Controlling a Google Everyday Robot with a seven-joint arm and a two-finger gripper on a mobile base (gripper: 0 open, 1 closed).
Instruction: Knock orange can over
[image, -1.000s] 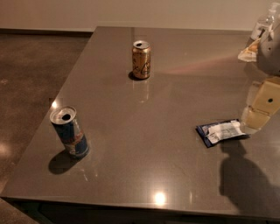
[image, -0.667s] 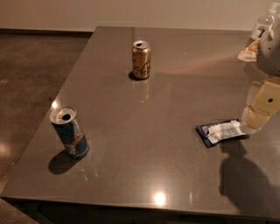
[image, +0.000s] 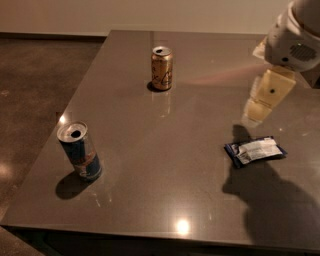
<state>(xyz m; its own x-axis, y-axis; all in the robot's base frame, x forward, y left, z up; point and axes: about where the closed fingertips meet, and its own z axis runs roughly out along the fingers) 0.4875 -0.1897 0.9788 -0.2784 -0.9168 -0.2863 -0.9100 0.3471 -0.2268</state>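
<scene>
The orange can stands upright at the far middle of the grey table. It is orange-gold with dark squiggles and a silver top. My gripper hangs from the white arm at the right side of the table. It is above the surface, well to the right of the orange can and nearer than it, and it does not touch it. It casts a shadow on the table near the front right.
A taller blue-and-silver can stands upright near the table's front left edge. A dark blue-and-white snack packet lies flat just below my gripper. The brown floor shows beyond the table's left edge.
My gripper has moved left and a little farther from the camera, from beside the packet toward the table's middle. Both cans and the packet have not moved.
</scene>
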